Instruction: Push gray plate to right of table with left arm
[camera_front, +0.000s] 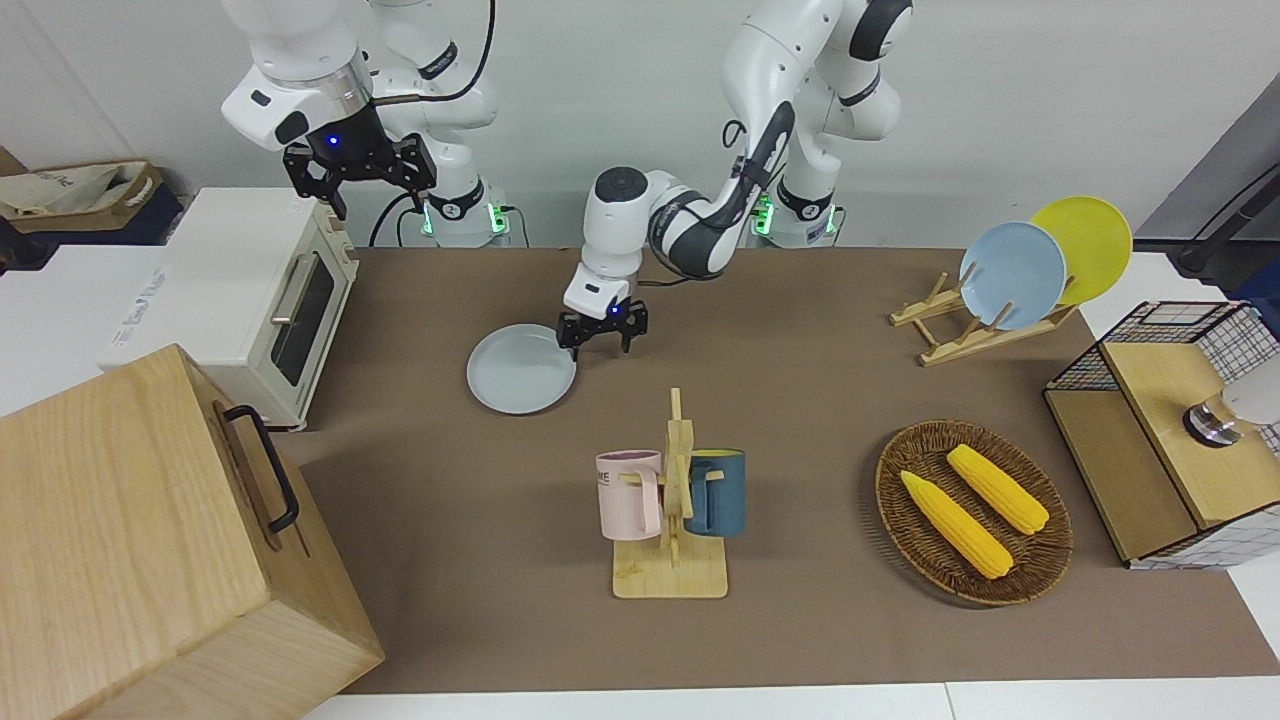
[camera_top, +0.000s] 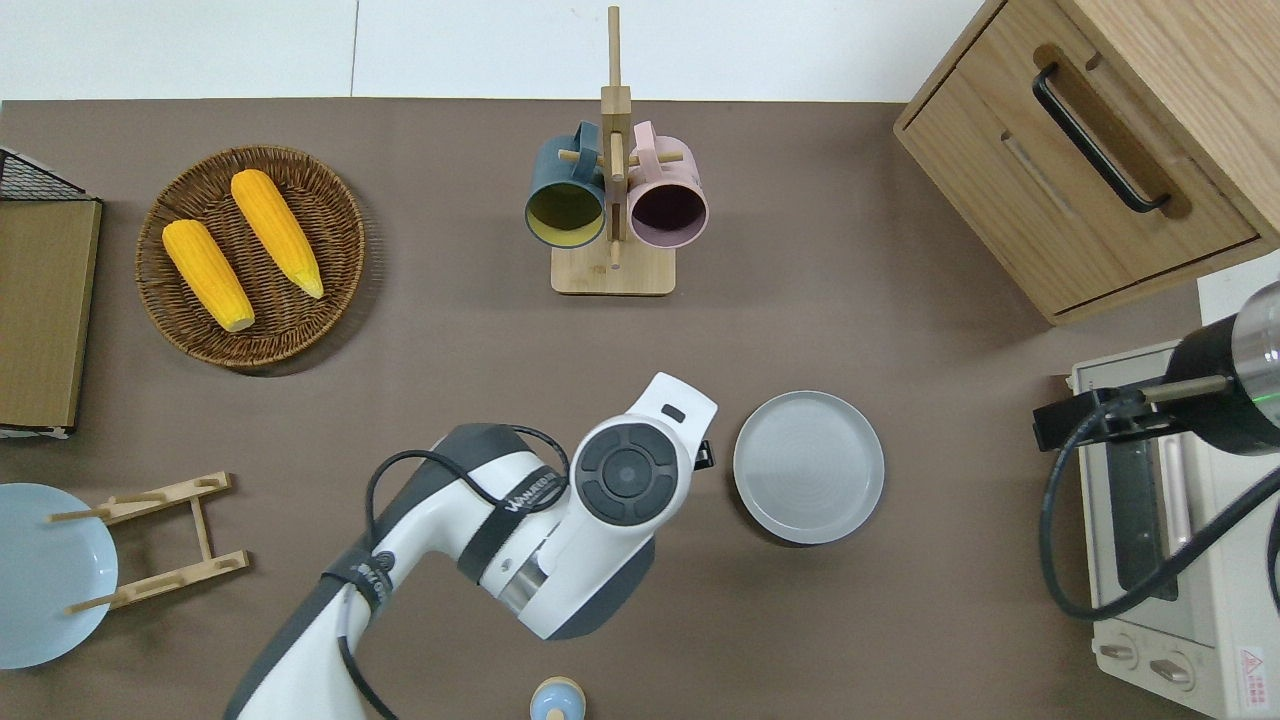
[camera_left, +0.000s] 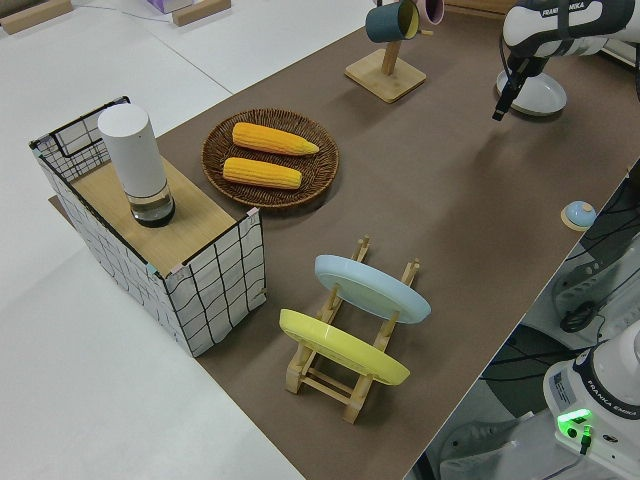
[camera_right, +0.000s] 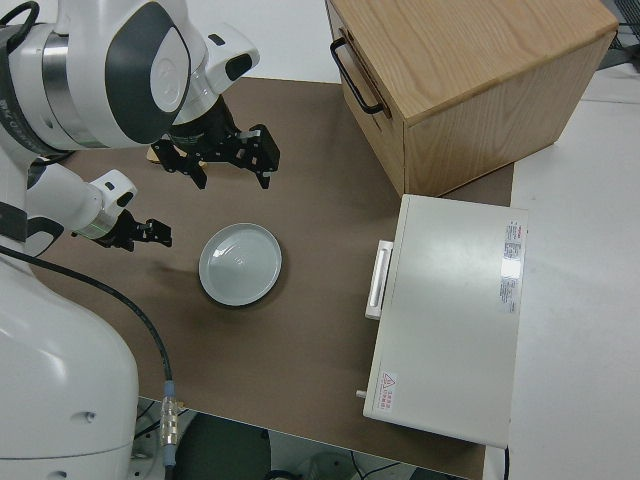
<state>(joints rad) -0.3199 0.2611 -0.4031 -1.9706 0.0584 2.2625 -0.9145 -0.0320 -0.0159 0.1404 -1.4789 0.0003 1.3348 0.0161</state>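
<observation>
Tabletop (camera_front: 800, 400) is a long brown matte sheet w/ white edges, plain white wall past the robots. Gray plate (camera_front: 521, 368) sits flat on it, toward the right arm's end, near the white toaster oven (camera_front: 240, 300). Left claw (camera_front: 603, 338) is just beside the plate's rim on the side toward the left arm's end, fingers spread apart w/ nothing between them, not touching the plate as far as I can tell. In the overhead view the plate (camera_top: 809, 466) is fully uncovered next to the left arm (camera_top: 560, 520). Right arm is parked, right claw (camera_front: 358, 170) spread wide, empty.

Other stuff: big wooden drawer cabinet (camera_front: 150, 540) at the same end as the oven, farther from the robots. Mug stand (camera_front: 672, 520) mid-table w/ a pink mug (camera_front: 630, 495) and a dark blue mug (camera_front: 716, 492). Wicker basket (camera_front: 973, 511) w/ two corn cobs, wooden plate rack (camera_front: 970, 320) holding a light blue plate (camera_front: 1012, 275) and a yellow plate (camera_front: 1085, 245), and a wire-grid box (camera_front: 1170, 430) at the left arm's end.
</observation>
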